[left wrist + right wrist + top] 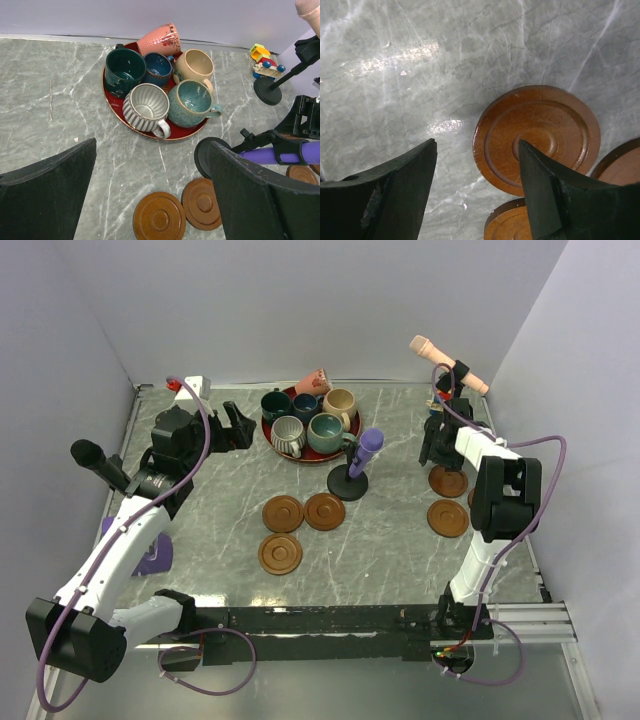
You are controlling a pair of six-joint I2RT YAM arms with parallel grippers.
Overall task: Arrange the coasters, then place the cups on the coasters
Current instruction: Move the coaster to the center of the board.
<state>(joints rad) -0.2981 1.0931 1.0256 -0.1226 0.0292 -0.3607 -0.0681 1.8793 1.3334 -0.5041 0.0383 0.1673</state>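
- Your bench point(220, 510) is the grey marble surface filling most of the top view.
- The red plate point(266, 428) sits upper centre. All six cups point(288, 436) crowd onto it, the pink one tipped over at the back.
- Your left gripper point(240, 427) hangs just left of the plate, jaws wide apart, holding nothing.
- Your right gripper point(477, 150) is low at the right side, jaws apart and not clamped, one finger over the edge of a coaster point(540, 135).
- The coasters point(283, 513) lie flat in two groups: three lower centre, three at the right.
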